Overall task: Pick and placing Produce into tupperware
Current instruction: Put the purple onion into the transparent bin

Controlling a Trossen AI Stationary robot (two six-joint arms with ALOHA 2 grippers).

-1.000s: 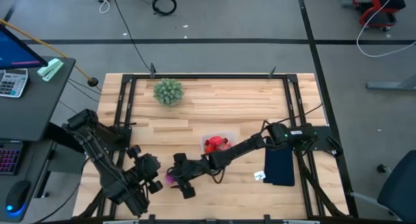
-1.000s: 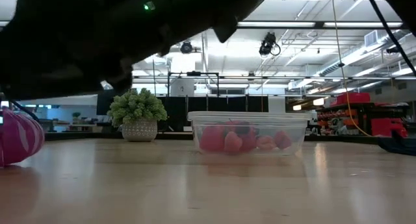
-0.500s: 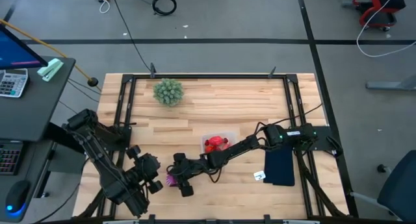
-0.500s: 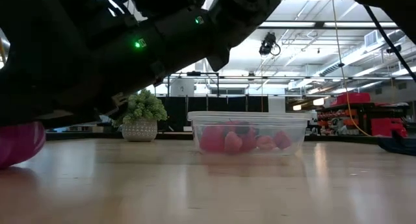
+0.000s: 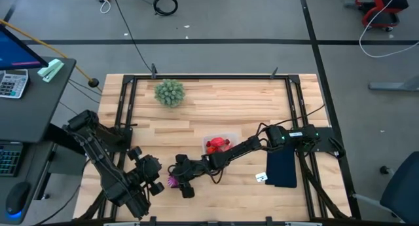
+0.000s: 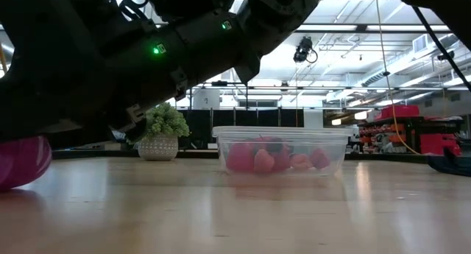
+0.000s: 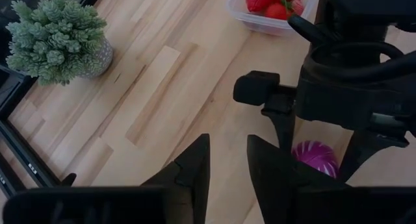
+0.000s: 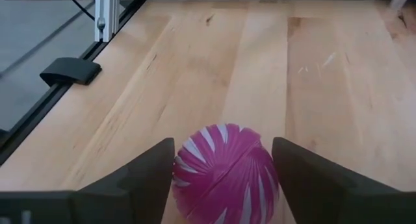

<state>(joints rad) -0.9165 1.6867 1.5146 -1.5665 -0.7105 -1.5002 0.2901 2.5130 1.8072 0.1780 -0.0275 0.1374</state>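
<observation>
From above, your right arm stretches low across the table [image 5: 196,108] toward the front-left, its right gripper [image 5: 178,180] over the magenta produce [image 5: 172,181]; the left gripper [image 5: 152,177] waits just beside it. The tupperware [image 5: 220,145] sits mid-table holding red pieces.

At table level, the magenta fruit [image 6: 22,162] rests on the wood under the dark arm.

Your left wrist camera shows the left gripper [image 7: 226,160] nearly closed, holding nothing.

Your right wrist camera shows the fingers [image 8: 146,175] spread either side of the striped fruit [image 8: 224,165], not yet clamped.
</observation>
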